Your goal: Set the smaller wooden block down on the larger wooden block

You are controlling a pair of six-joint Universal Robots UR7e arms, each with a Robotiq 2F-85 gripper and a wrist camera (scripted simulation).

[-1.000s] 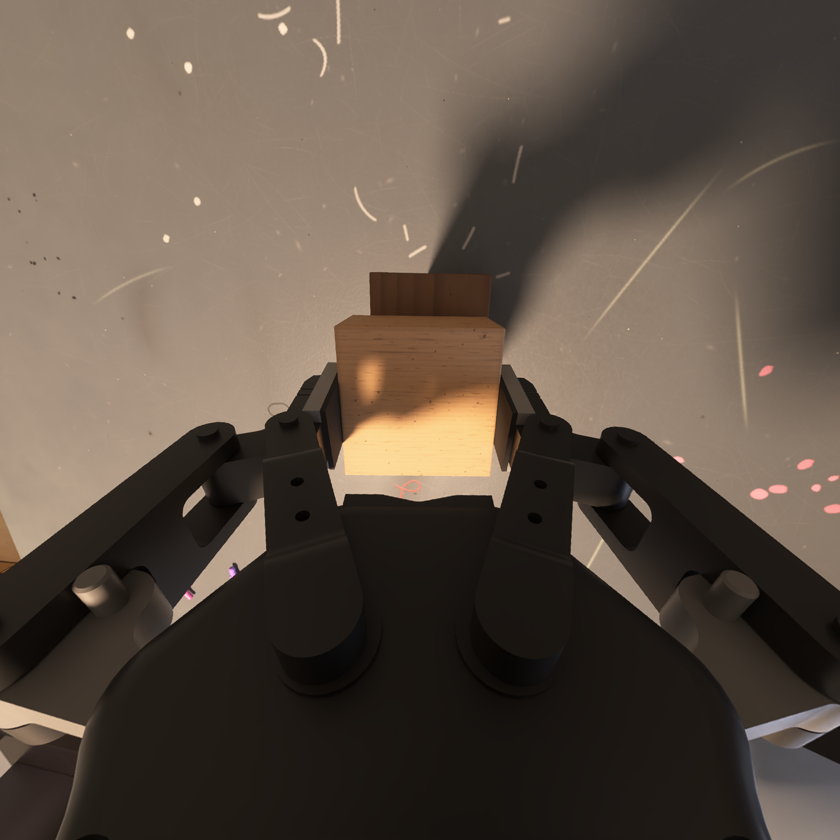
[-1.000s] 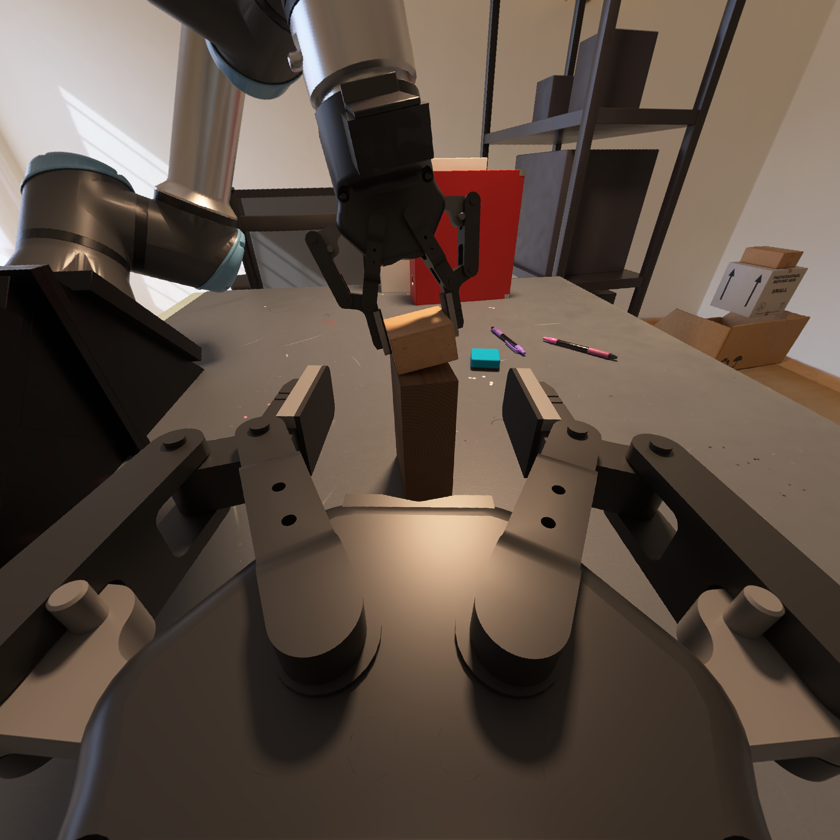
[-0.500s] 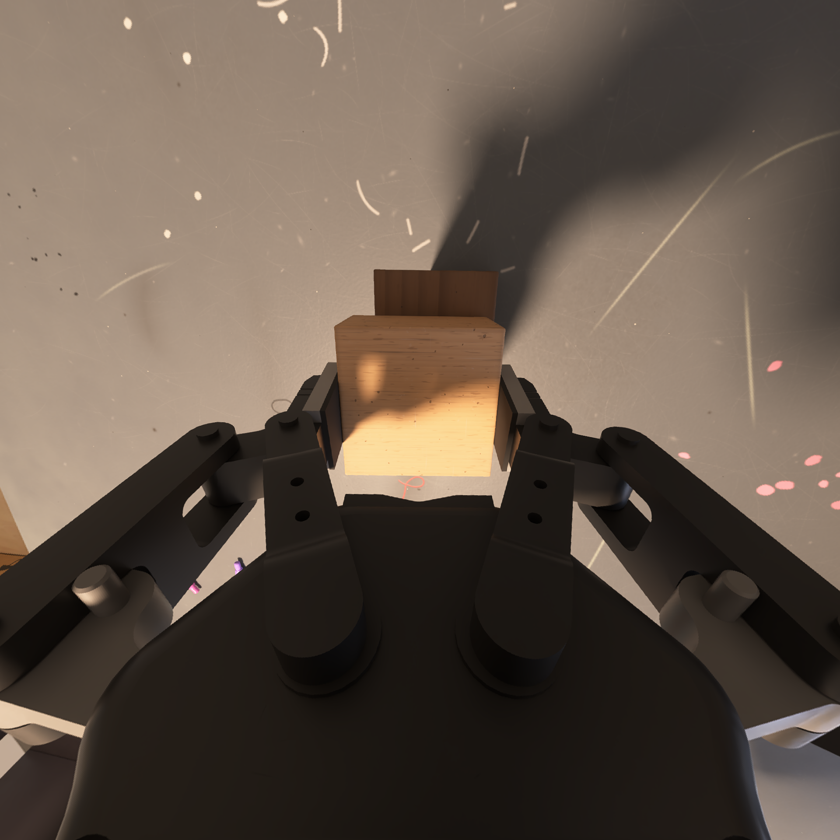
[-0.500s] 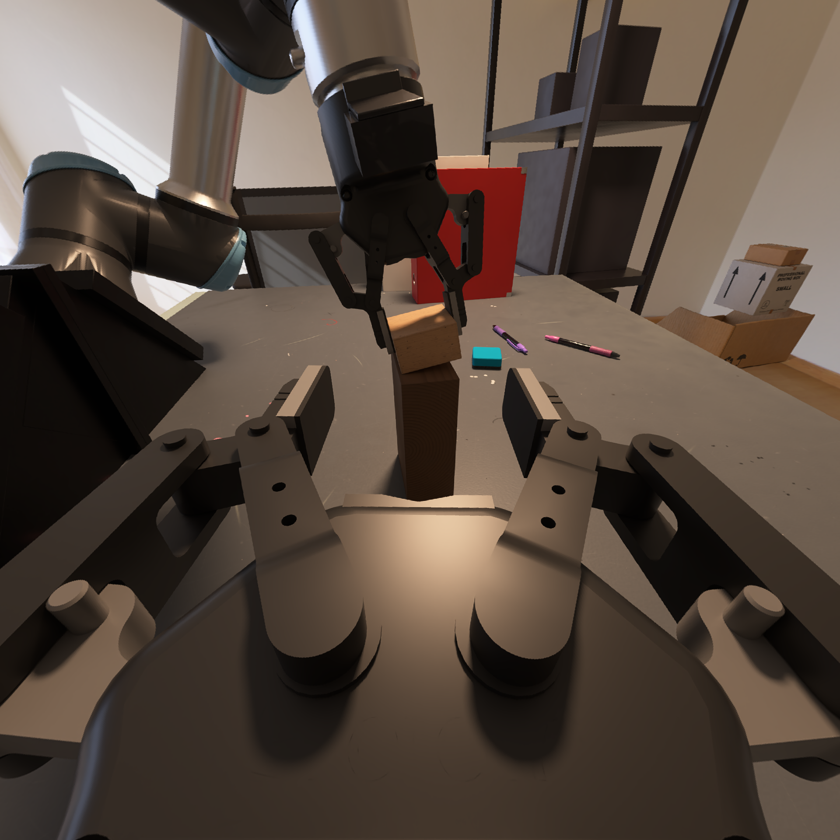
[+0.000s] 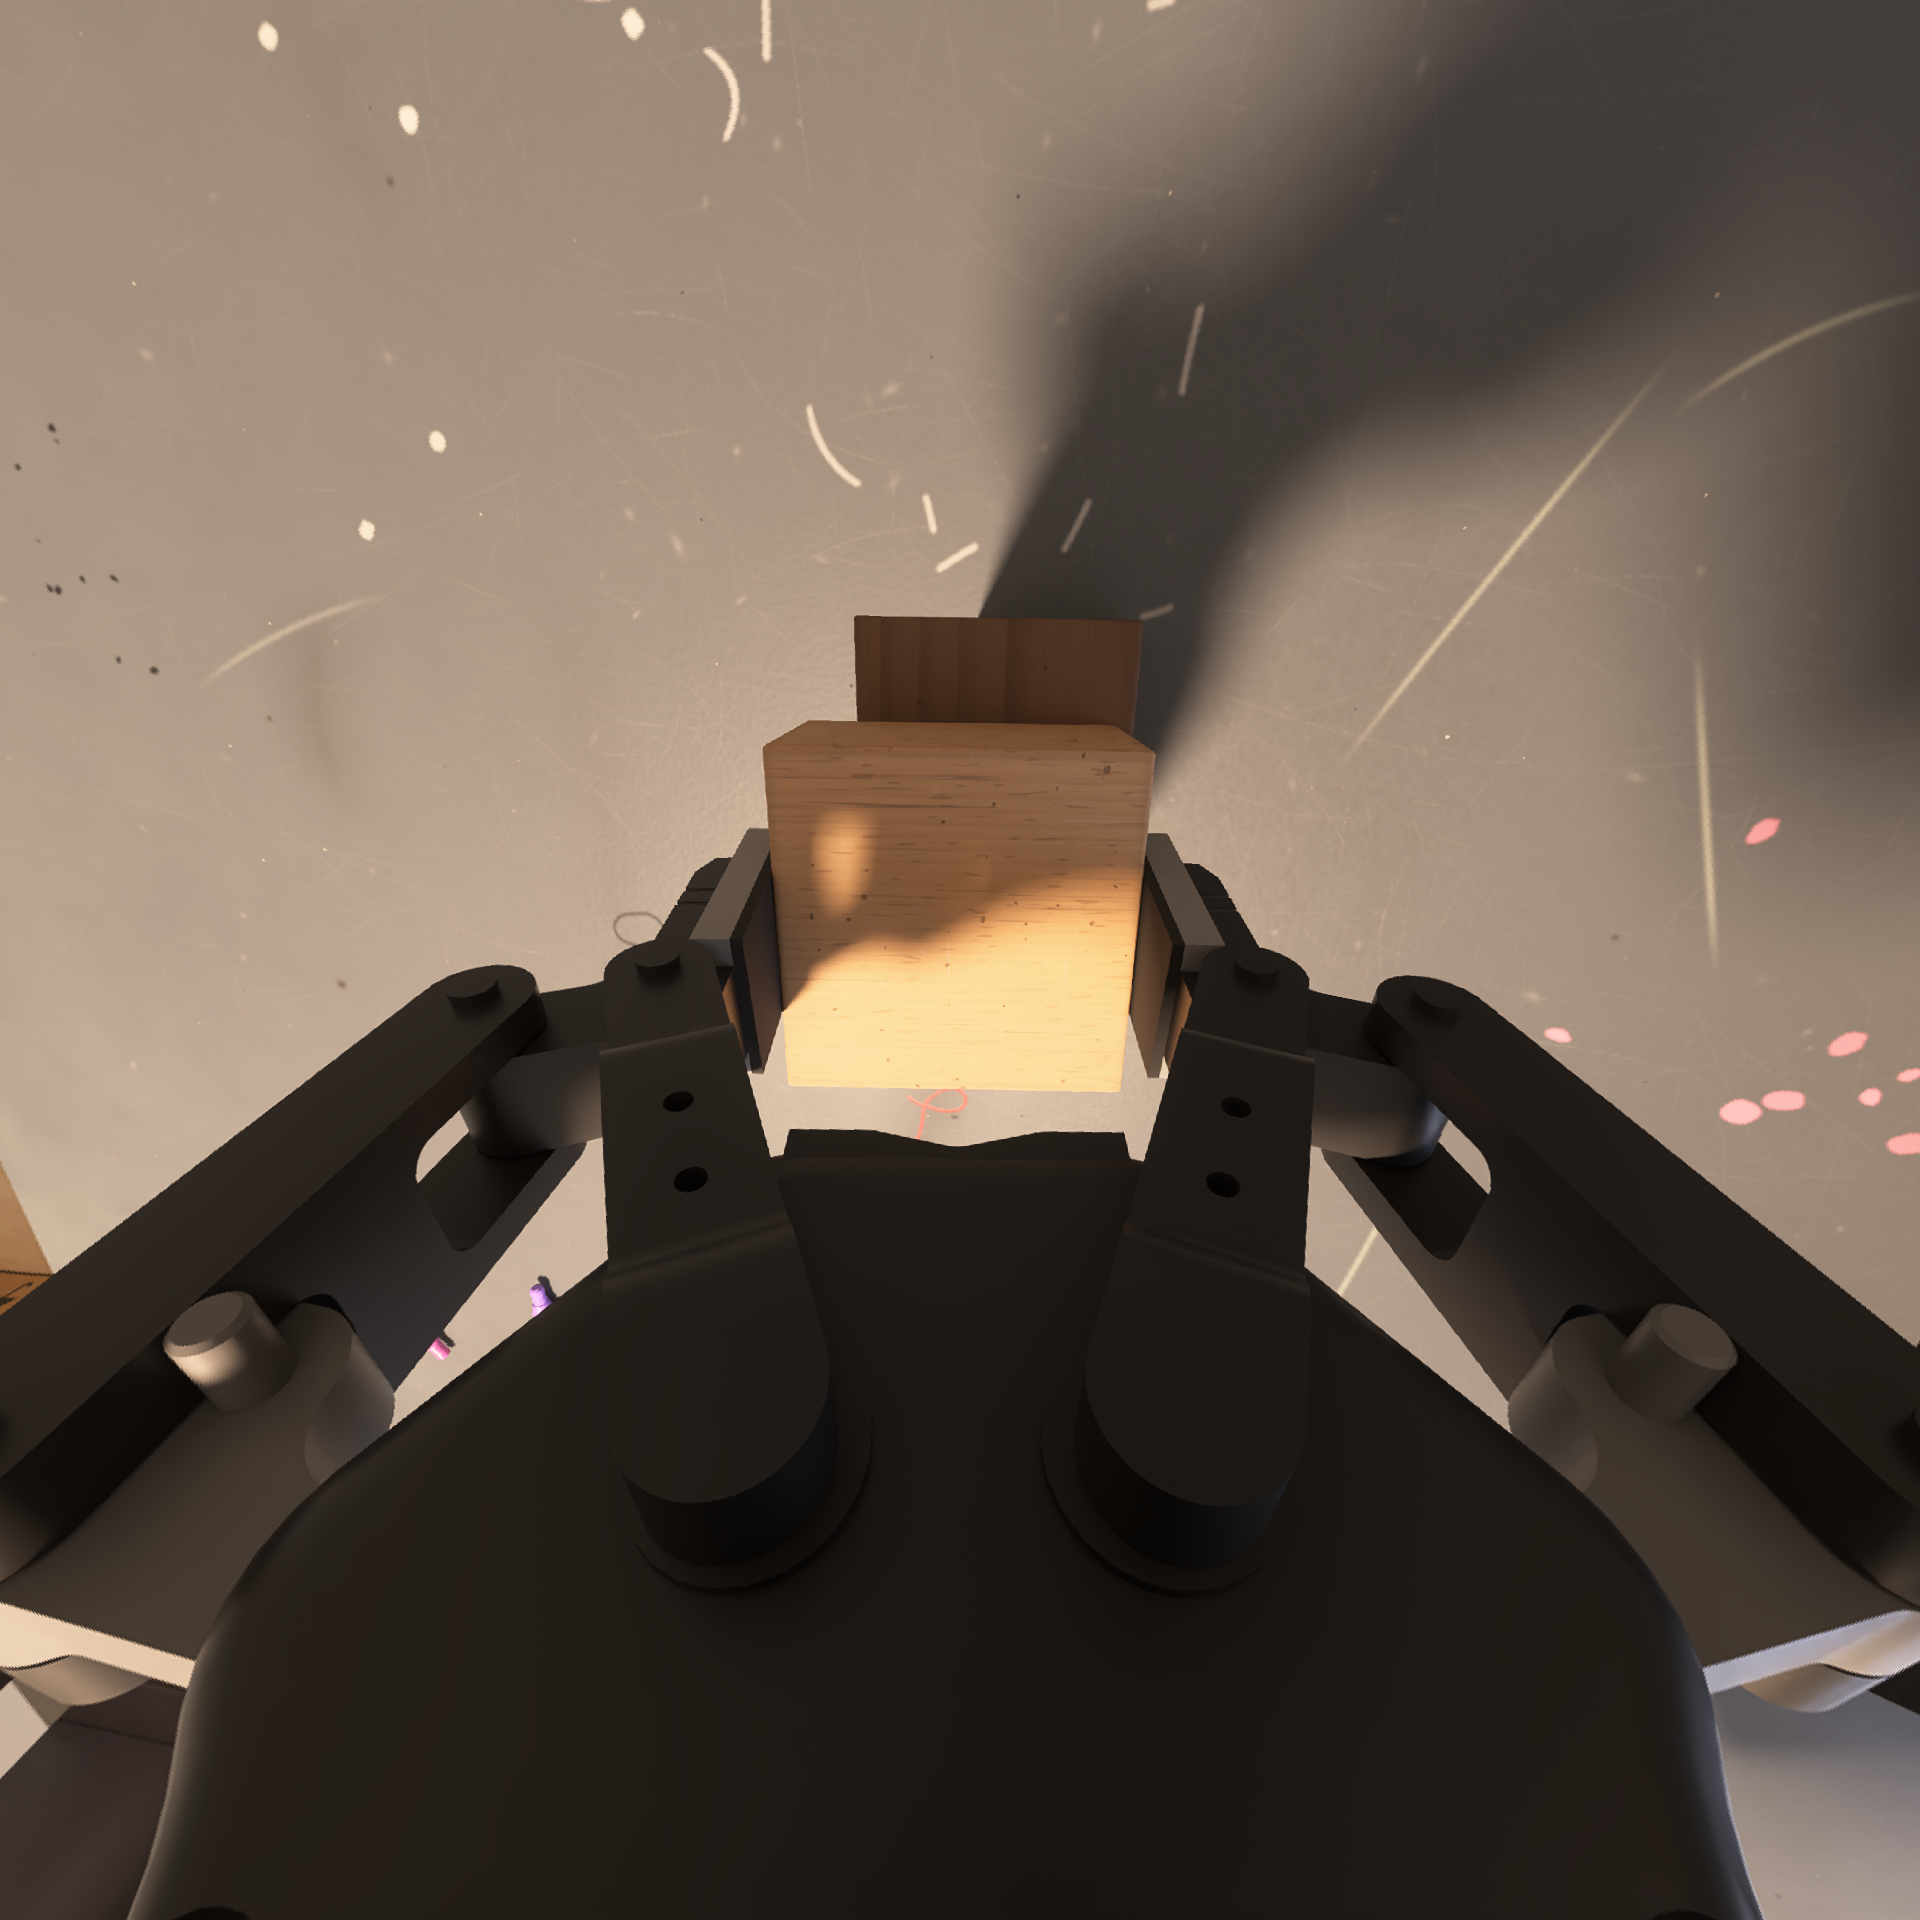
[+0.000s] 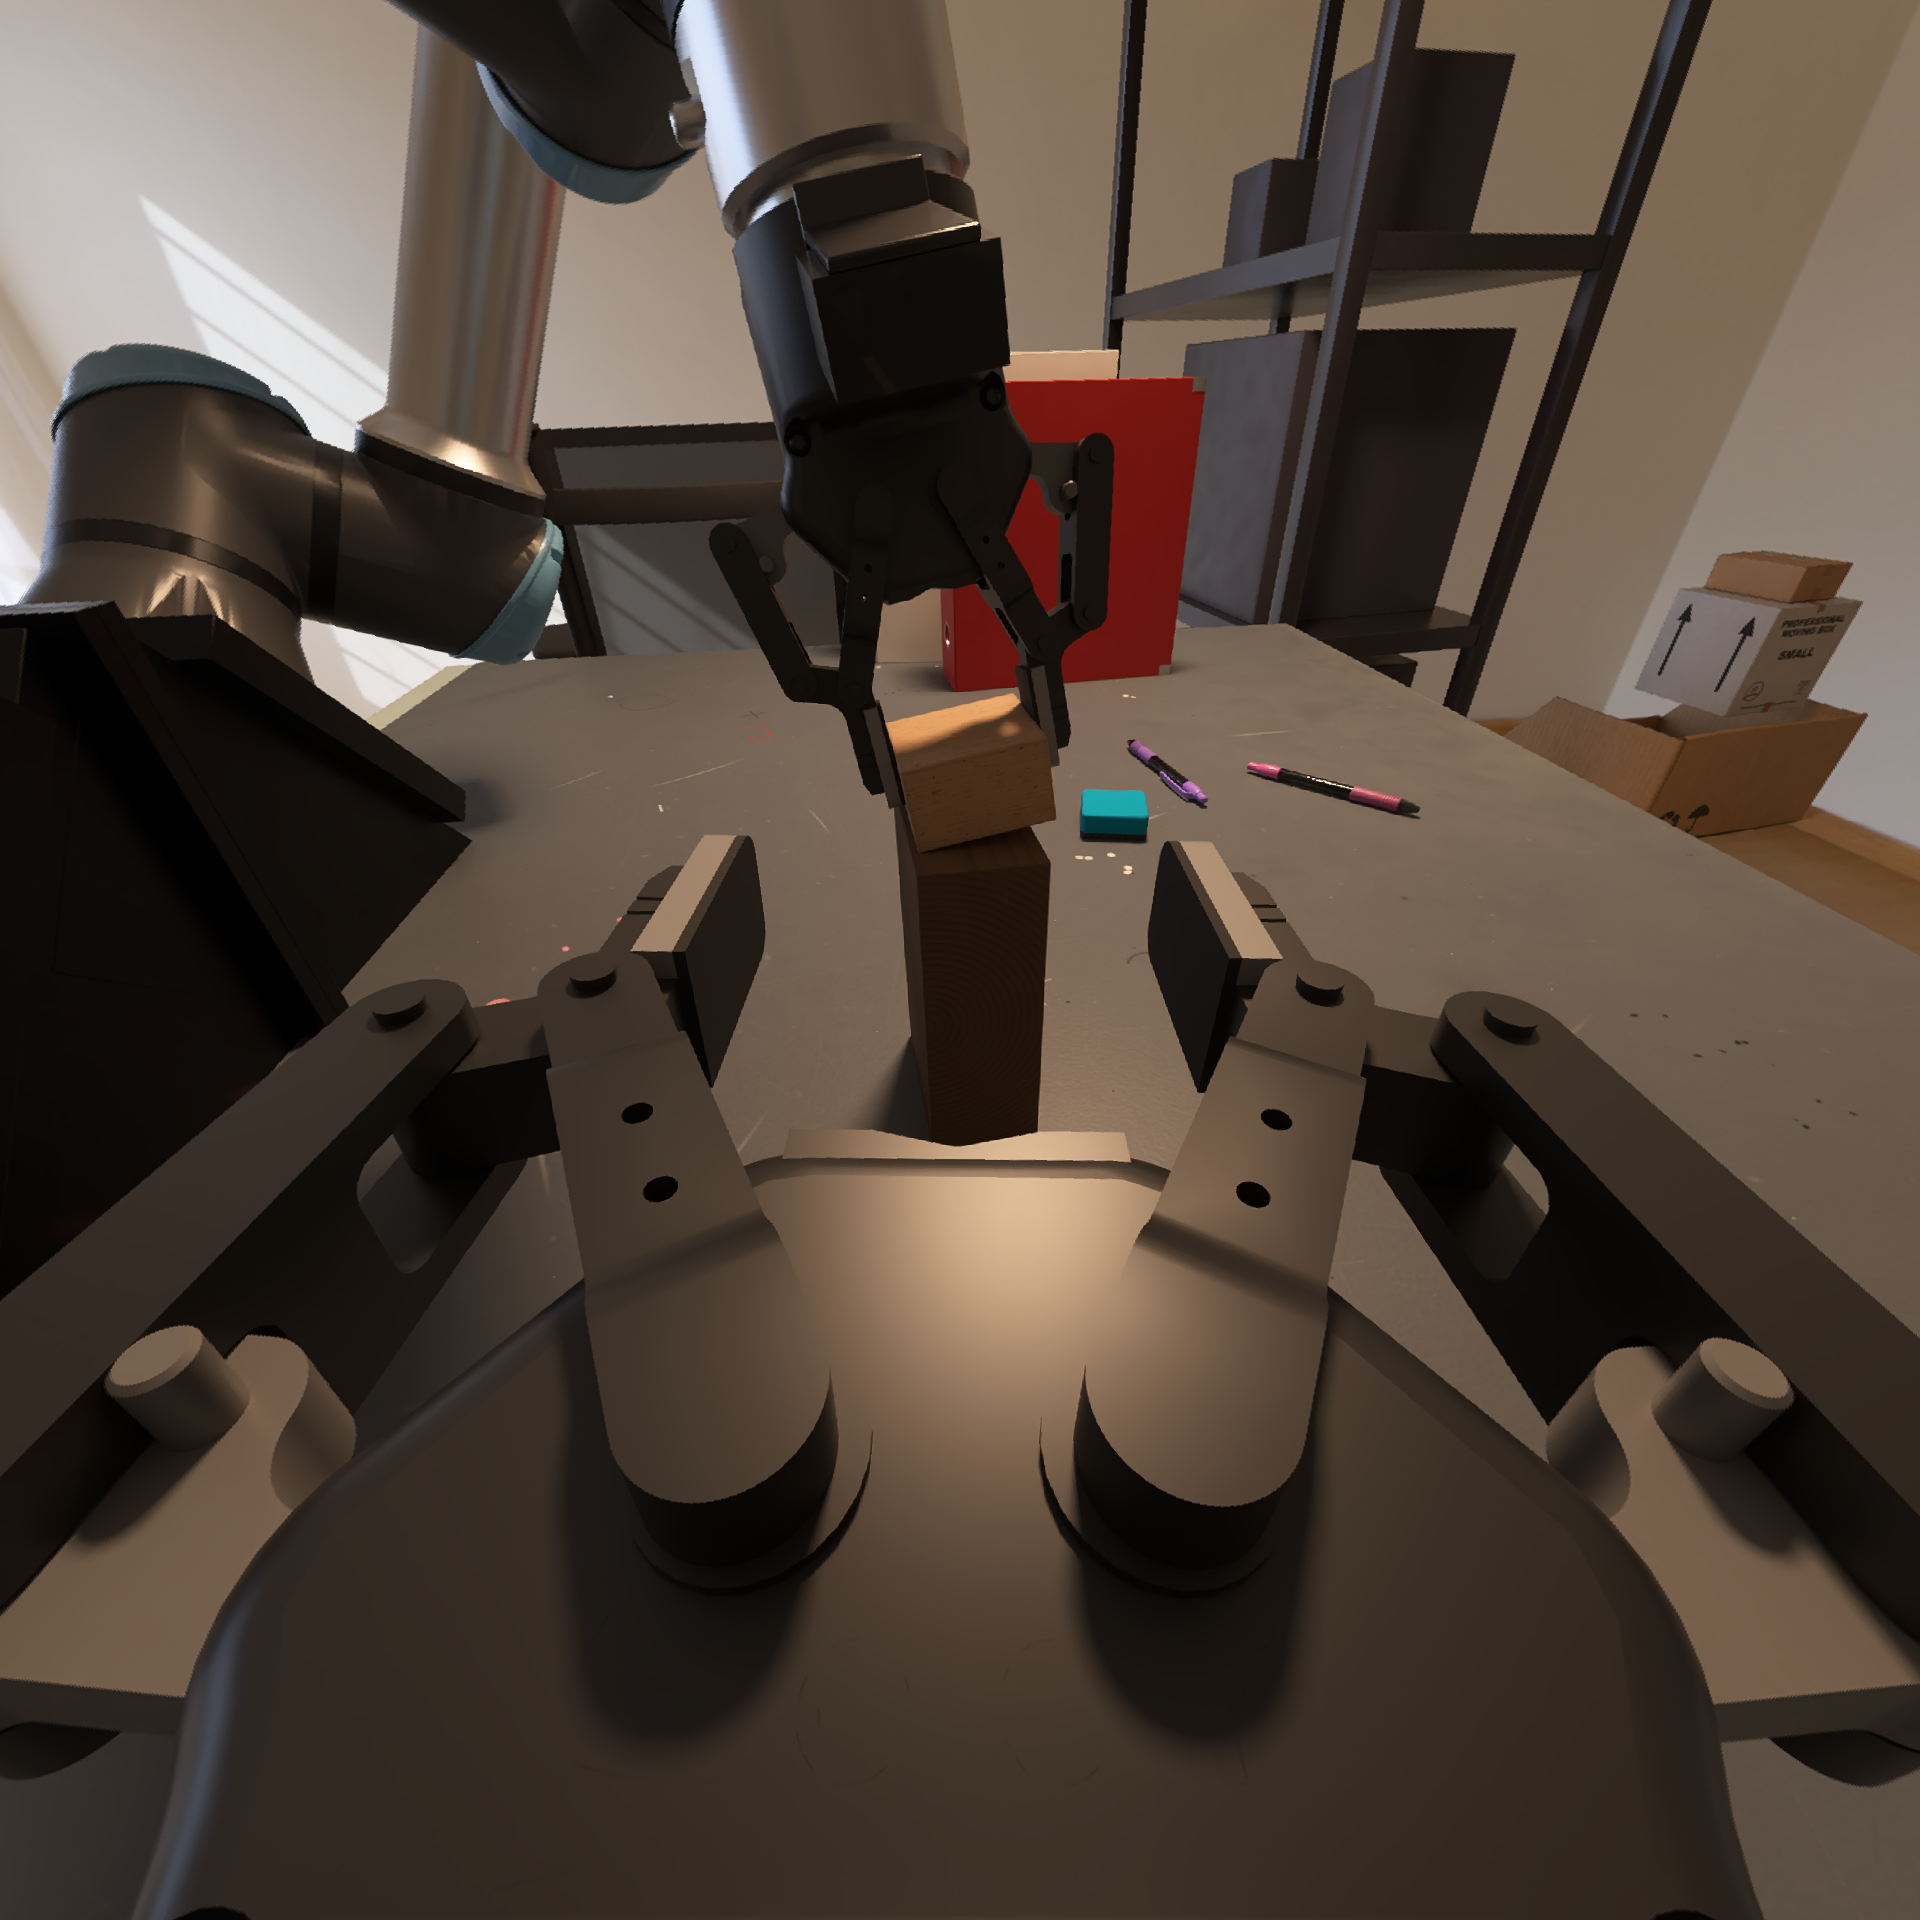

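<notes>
Left tool [image 5: 956,966] pinches the smaller wooden block [image 5: 954,909] by its two sides, tilted, low edge about touching the top of the larger wooden block [image 6: 977,977], which stands upright on the bench [image 6: 1455,935]. Right tool [image 6: 951,951] spread wide, empty, flanking the tall block without touching. Risks: letting go while tilted could make the small block slide off; its overhang on one side may tip it; pushing down further could topple the narrow tall block. Teal eraser [image 6: 1114,812] and pens lie beyond.
</notes>
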